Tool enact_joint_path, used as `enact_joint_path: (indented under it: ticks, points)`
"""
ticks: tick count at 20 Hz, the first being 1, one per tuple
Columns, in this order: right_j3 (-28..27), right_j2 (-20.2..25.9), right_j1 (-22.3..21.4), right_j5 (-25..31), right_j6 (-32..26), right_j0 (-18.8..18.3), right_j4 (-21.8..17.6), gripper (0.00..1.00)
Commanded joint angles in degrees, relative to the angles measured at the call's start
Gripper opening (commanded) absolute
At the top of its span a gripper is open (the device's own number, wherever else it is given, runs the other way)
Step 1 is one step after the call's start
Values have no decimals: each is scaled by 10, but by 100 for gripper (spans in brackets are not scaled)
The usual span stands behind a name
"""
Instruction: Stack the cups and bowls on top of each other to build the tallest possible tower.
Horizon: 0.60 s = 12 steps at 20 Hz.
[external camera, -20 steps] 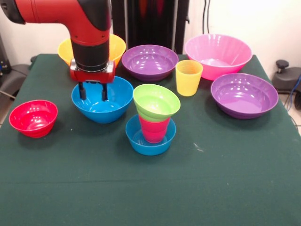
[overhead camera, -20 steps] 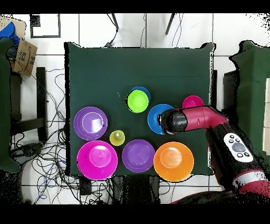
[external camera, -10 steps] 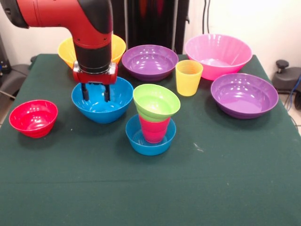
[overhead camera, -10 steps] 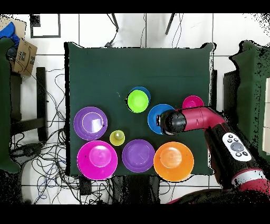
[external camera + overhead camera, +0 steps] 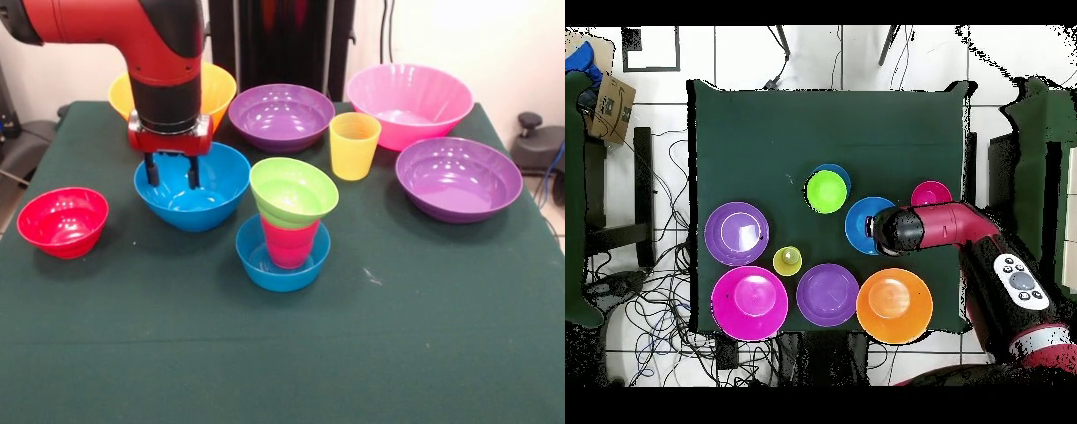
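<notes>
The tower stands mid-table: a small blue bowl (image 5: 282,265) as base, a red cup (image 5: 289,245) upright in it, and a lime green bowl (image 5: 293,190) tilted on top. My gripper (image 5: 170,172) hangs open over the left part of the medium blue bowl (image 5: 207,199), with its fingers reaching down into it and nothing between them. In the overhead view the arm's head (image 5: 900,230) covers the fingers and part of the blue bowl (image 5: 863,222). The yellow cup (image 5: 354,146) stands upright, alone, right of the tower.
A red bowl (image 5: 63,221) sits at the left. Along the back stand a yellow bowl (image 5: 216,88), a purple bowl (image 5: 281,115) and a large pink bowl (image 5: 409,102). Another purple bowl (image 5: 458,177) sits at the right. The green table (image 5: 397,309) stretches in front.
In the front view my gripper has hardly moved over the blue bowl. The bowls, cups and tower have not moved.
</notes>
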Motion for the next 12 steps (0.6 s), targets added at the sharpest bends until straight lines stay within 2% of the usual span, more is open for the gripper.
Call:
enact_joint_path:
  ticks: [1, 9, 12]
  points:
    - [-12, 35, -24, 55, -128, 0, 17, 100]
    - [-22, 45, -34, 73, -143, -4, 29, 100]
    - [-20, 39, -22, 56, -138, -3, 15, 100]
